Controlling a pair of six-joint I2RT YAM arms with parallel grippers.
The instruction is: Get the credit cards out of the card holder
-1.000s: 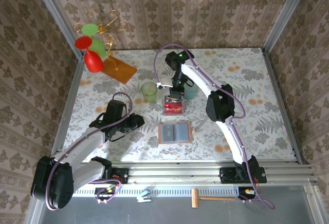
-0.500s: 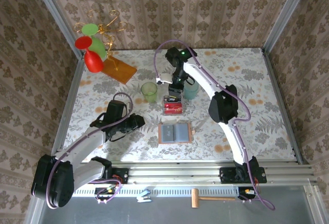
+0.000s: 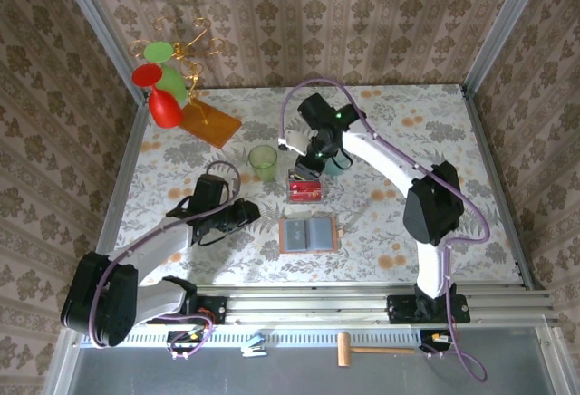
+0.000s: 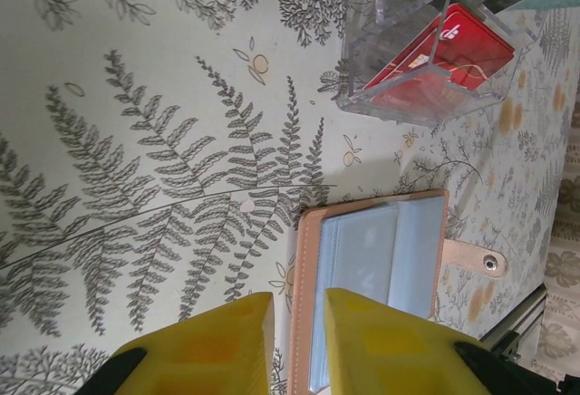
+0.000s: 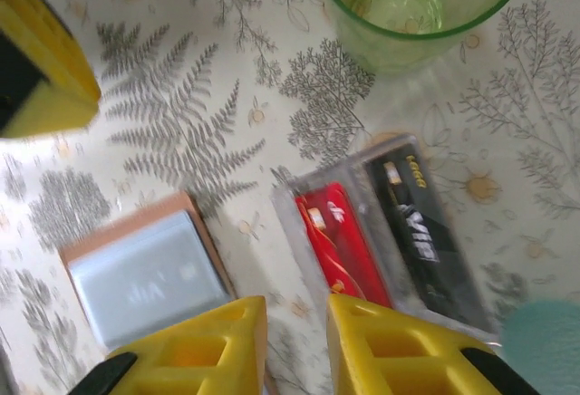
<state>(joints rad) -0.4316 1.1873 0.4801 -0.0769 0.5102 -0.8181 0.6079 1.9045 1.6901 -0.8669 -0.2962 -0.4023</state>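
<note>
Tan leather card holder (image 3: 309,234) open flat; red, black credit cards (image 5: 362,241) in clear plastic box (image 4: 362,42). Left gripper (image 4: 297,309), right gripper (image 5: 296,313): narrow gap, empty.

The table (image 3: 154,173) has a leafy cloth on it. An open card holder (image 3: 309,234) lies near the middle. Behind it sits a clear box (image 3: 306,187), then a green cup (image 3: 263,162). An orange board (image 3: 210,121) lies far left.

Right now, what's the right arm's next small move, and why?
Probably bring the right gripper over the card holder: its jaws are empty, a red card and a black card lie in the clear tray, and the holder's sleeve may hold another.
</note>
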